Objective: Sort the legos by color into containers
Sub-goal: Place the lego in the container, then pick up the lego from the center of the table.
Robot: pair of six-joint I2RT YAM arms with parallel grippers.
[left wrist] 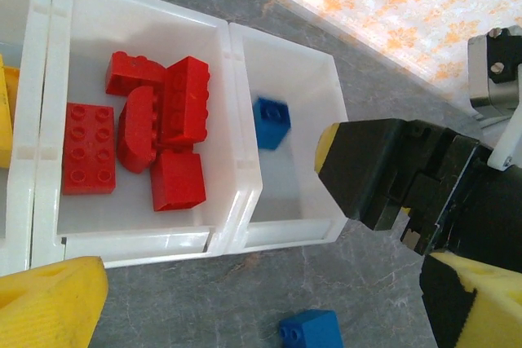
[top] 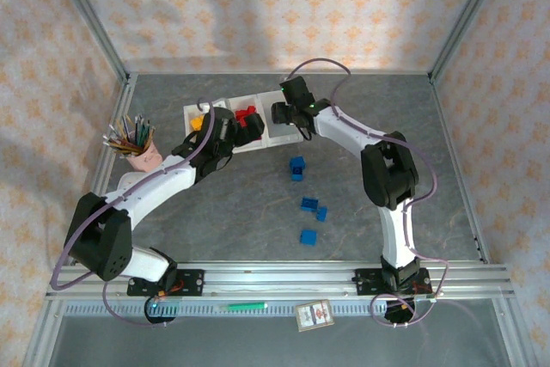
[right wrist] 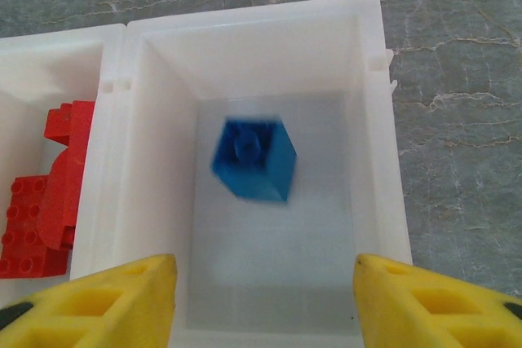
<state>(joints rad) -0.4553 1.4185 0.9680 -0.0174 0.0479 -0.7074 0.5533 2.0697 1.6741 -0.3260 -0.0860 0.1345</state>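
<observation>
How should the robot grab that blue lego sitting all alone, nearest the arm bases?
Probably from straight above, pinching two opposite flat sides of the blue lego. It lies flat on the table, apart from the other blue bricks, so there looks to be room on each side.

Blurred blue lego point(right wrist: 253, 160) in end white bin point(right wrist: 245, 18), red legos point(left wrist: 155, 132) heaped in middle bin point(left wrist: 106, 218) beside it

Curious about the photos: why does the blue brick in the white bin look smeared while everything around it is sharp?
Right wrist view: the blue brick is smeared while the bin walls are crisp, so it is probably motion blur, as if the brick were dropping. Left wrist view: the same brick is blurred, the red bricks sharp.
</observation>
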